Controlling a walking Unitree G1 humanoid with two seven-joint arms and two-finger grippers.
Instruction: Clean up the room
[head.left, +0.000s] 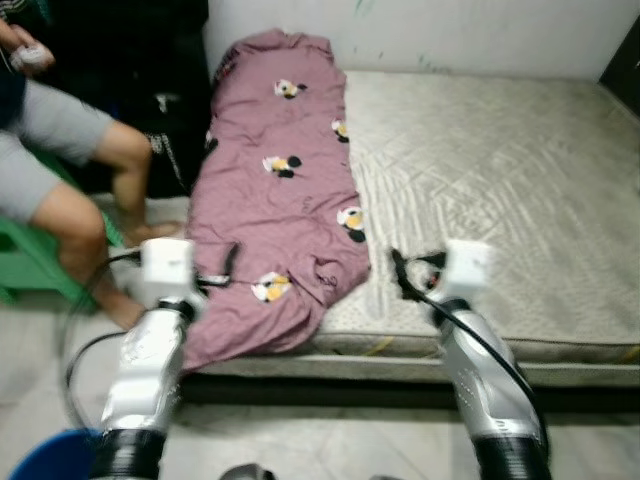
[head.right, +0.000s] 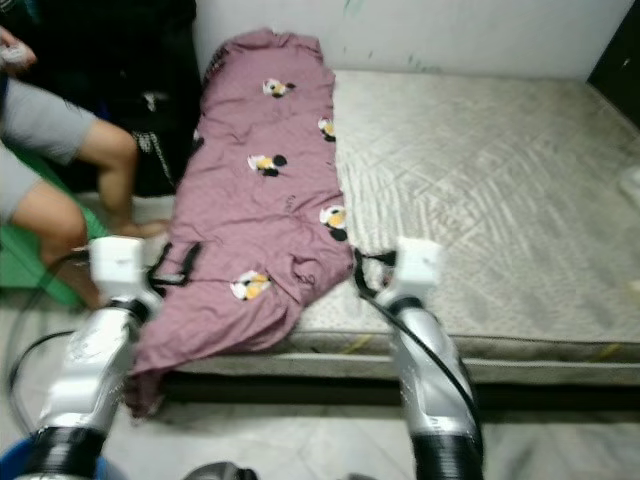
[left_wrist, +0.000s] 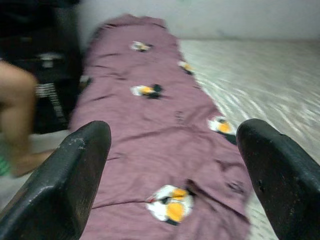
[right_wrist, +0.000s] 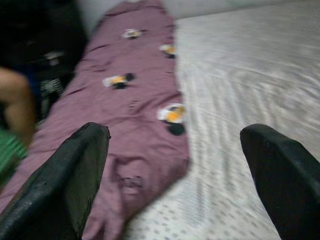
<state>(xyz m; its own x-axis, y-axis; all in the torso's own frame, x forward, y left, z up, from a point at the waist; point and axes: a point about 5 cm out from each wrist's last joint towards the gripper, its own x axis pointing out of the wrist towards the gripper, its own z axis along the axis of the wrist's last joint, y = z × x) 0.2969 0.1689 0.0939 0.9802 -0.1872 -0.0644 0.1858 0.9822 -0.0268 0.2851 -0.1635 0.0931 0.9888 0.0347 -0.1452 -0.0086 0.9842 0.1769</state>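
A mauve blanket (head.left: 285, 190) printed with small cartoon figures lies lengthwise along the left part of the bare quilted mattress (head.left: 500, 190). Its near end hangs over the front edge. My left gripper (head.left: 222, 270) hovers over the blanket's near left corner, open, with nothing between its fingers (left_wrist: 75, 175). My right gripper (head.left: 412, 272) is held just right of the blanket's near edge, above the mattress. It is open too, and its fingers (right_wrist: 75, 170) are spread wide and empty.
A person sits at the left on a green stool (head.left: 30, 265), bare legs (head.left: 110, 200) close to the bed's corner. Dark bags (head.left: 175, 130) stand against the wall beside the mattress. A blue bin (head.left: 50, 458) is by my left arm on the tiled floor (head.left: 330, 435).
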